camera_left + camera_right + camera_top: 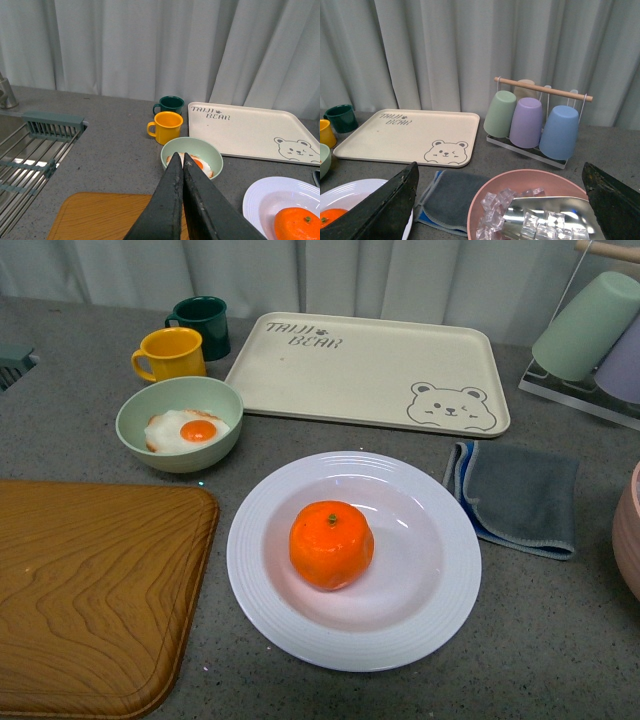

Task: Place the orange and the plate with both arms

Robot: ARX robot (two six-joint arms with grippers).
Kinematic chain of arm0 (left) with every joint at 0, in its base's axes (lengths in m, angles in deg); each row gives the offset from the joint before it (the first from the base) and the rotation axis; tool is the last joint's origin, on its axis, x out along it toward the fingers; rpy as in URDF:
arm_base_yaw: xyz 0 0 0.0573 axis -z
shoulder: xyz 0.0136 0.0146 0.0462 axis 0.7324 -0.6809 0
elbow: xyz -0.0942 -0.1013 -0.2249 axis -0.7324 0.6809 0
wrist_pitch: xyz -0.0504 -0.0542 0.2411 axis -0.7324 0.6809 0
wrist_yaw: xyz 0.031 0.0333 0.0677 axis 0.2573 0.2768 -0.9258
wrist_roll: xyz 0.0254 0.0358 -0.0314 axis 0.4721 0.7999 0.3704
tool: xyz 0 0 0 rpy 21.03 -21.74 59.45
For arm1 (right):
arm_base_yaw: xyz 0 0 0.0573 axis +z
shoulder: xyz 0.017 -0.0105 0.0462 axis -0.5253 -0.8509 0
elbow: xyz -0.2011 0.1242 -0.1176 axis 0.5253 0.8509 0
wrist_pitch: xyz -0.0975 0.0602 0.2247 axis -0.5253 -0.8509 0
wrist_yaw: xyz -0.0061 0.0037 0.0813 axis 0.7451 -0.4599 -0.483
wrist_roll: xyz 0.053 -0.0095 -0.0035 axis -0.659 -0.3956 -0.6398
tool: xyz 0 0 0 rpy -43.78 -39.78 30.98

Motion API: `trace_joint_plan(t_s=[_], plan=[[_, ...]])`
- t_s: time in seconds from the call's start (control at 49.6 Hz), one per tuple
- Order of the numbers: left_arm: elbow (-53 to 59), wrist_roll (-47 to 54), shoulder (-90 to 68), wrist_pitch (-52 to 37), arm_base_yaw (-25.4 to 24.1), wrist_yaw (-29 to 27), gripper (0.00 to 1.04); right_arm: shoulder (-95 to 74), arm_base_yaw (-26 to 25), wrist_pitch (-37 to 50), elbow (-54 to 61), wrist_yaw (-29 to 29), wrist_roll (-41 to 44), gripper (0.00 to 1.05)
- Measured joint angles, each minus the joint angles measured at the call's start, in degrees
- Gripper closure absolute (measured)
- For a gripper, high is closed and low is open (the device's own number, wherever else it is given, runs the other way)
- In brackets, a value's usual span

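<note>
My left pincer [181,158] is clenched empty, my right pincer [500,170] gapes wide, and the orange [331,545] sits in the middle of the plate [445,595], which rests toward the worktop's [560,640] near edge.

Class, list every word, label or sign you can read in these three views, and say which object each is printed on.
"BEAR": printed near one corner of the rectangular cream plastic tray, clear in the front view.
"TAIJI": the line just above "BEAR" on the same tray. The letters are stylised and the last ones are uncertain.
A winking bear face is drawn in the tray's opposite corner, with no words.
No other writing shows in any view.
</note>
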Motion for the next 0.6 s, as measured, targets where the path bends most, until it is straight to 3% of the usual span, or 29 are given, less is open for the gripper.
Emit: trace_joint_plan(t_s=[0.121,0.242,0.504,0.544,0.604], plan=[[0.00,0.00,1.60,1.62,0.00,0.00,1.01,0.00,0.00,0.00,0.00,0.00,0.00,0.09],[0.00,0.02,9.57,11.15,0.00,0.02,1.01,0.00,0.00,0.00,0.00,0.00,0.00,0.09],[0.00,0.02,11.37,11.76,0.00,0.02,1.01,0.00,0.00,0.00,0.00,0.00,0.00,0.09],[0.00,0.00,11.39,11.76,0.00,0.02,0.99,0.00,0.00,0.00,0.00,0.00,0.00,0.09],[0.00,0.00,11.43,11.76,0.00,0.02,0.86,-0.28,0.20,-0.42,-0.07,0.87,0.63,0.09]])
